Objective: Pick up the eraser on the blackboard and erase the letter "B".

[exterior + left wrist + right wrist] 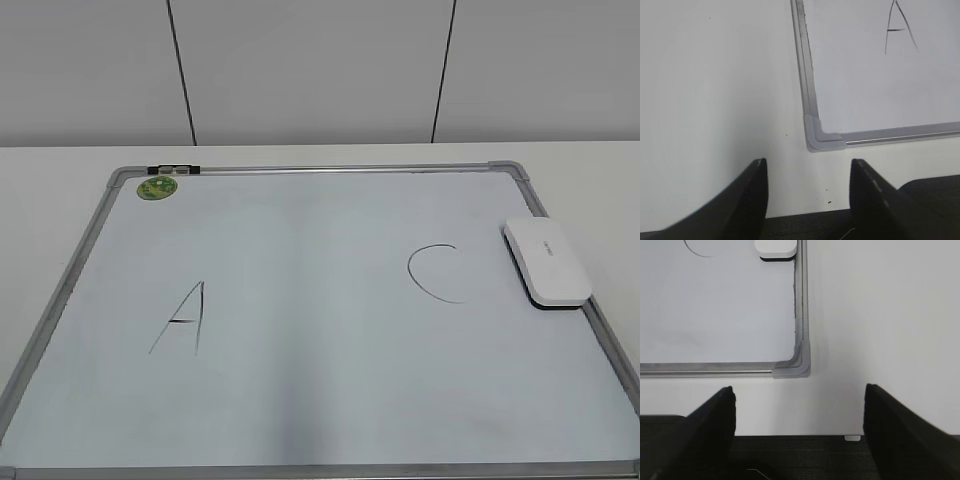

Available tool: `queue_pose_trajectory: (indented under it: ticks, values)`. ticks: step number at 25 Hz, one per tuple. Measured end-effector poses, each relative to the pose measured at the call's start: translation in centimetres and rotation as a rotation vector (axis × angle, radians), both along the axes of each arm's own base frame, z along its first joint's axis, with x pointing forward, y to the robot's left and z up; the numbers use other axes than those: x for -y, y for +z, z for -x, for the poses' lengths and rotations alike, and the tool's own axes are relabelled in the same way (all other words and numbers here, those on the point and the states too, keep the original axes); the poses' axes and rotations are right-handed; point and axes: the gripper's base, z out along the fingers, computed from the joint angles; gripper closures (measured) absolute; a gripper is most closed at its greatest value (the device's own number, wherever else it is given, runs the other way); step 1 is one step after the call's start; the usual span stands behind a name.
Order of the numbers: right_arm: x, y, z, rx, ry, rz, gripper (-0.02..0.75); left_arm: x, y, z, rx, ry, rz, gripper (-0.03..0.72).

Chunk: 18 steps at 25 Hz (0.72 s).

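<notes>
Although the task names a letter "B", no such letter shows on the whiteboard (pixel 300 400) in any view: between the thin "A" (pixel 183 318) on the left and the open "C" (pixel 436 272) on the right the board reads blank, so the letter looks already wiped, or was never there. The eraser (pixel 546 262) lies at the board's right edge, just beside the "C", touching or slightly overlapping the silver frame, its long axis running roughly along that edge, front to back and slightly slanted.

Both arms sit low at the near side of the white surface (pixel 715 90), off the board. The right gripper (pixel 799 395) hovers by the near right corner cap (pixel 795 367), jaws spread wide and holding nothing. From there the eraser (pixel 776 249) lies straight ahead and a little to the left, along the same frame rail, well apart from the jaws. The left gripper (pixel 807 167) is by the near left corner, jaws likewise apart and empty, with the "A" ahead of it; the eraser is across the whole board from it.

By my judgement the right arm is plainly nearer. A reach forward along the right rail, with the jaws closing across the eraser's short width, seems the fitting approach.
</notes>
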Motion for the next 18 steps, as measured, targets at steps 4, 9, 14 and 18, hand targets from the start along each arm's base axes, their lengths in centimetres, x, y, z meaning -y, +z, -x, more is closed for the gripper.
queue_pose_trajectory:
  ticks: [4, 9, 14, 18]
  values:
    - [0.0, 0.0, 0.1, 0.006, 0.000, 0.000, 0.149, 0.0, 0.1, 0.4, 0.028, 0.000, -0.001, 0.300]
    - [0.1, 0.1, 1.0, 0.073, -0.017, -0.004, 0.149, 0.1, 0.4, 2.0, 0.134, 0.000, -0.007, 0.300]
    - [0.1, 0.2, 2.6, 0.183, -0.019, -0.009, 0.149, 0.2, 0.6, 4.3, 0.277, 0.000, -0.015, 0.300]
    - [0.2, 0.2, 3.5, 0.243, -0.019, -0.012, 0.150, 0.2, 0.5, 4.9, 0.314, 0.000, -0.019, 0.300]
